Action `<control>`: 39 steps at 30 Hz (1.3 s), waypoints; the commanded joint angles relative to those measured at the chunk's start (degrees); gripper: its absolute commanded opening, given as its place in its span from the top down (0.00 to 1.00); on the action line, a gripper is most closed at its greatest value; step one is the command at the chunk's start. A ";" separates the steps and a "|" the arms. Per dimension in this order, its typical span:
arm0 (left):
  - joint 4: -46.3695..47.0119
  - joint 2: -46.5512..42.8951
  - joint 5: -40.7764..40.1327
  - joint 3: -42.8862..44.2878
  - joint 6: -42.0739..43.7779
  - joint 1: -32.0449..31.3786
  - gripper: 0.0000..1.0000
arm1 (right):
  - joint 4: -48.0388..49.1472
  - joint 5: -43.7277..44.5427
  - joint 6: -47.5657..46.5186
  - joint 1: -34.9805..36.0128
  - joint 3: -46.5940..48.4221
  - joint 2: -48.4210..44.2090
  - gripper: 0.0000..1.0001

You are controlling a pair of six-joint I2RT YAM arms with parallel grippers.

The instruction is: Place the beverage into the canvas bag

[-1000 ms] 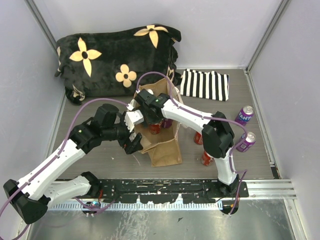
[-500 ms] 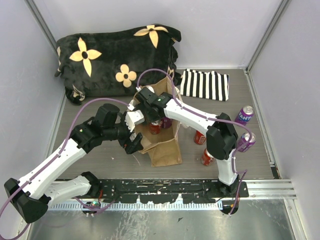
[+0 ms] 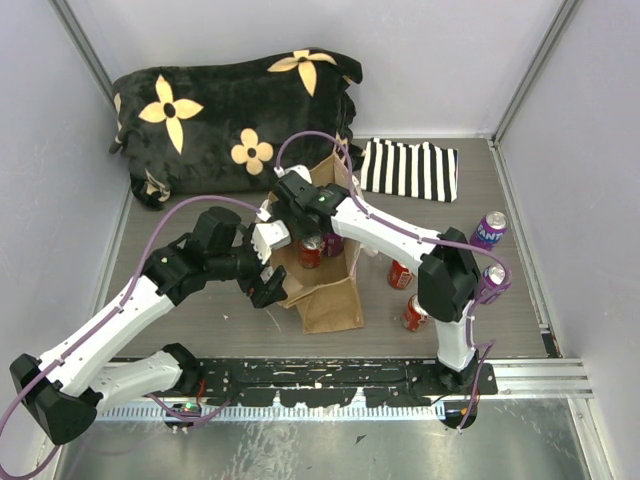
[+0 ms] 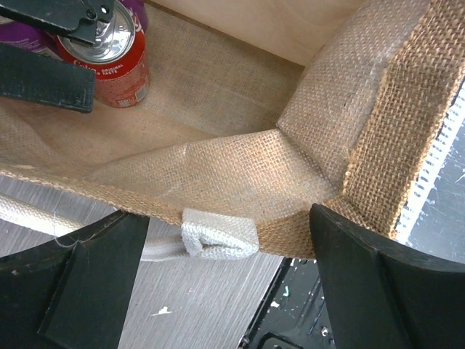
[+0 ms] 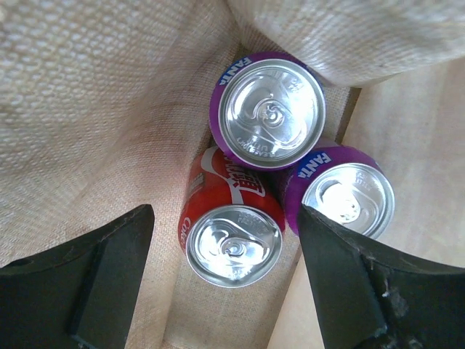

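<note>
Our right gripper (image 5: 221, 218) hangs spread and empty just above the red aluminium can (image 5: 232, 247) and two purple cans (image 5: 270, 113) inside the tan woven jute bag (image 3: 335, 295), its rim between the spread fingers of our left gripper (image 4: 229, 218), so we judge this drop done and the next move a straight lift out.

Our right arm reaches out over the canvas bag (image 3: 335, 300), the right end effector (image 5: 225, 218) pointing down into its mouth, jaws wide apart. Our left end effector (image 4: 225, 243) straddles the bag's near-left rim, jaws spread too.
</note>
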 commanded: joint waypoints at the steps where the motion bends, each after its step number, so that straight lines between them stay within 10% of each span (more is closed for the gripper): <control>1: 1.14 0.54 -1.15 0.51 1.94 -0.26 0.02 | 2.04 3.44 1.32 0.04 0.84 -5.32 0.15; 20: 2.54 0.52 -3.62 3.85 7.08 -6.07 0.02 | 5.60 4.24 6.66 -8.14 5.46 -19.45 0.00; 39: 2.16 -1.12 -7.83 0.23 13.66 -12.31 0.02 | -15.89 5.39 12.14 -20.12 -5.05 -26.41 0.00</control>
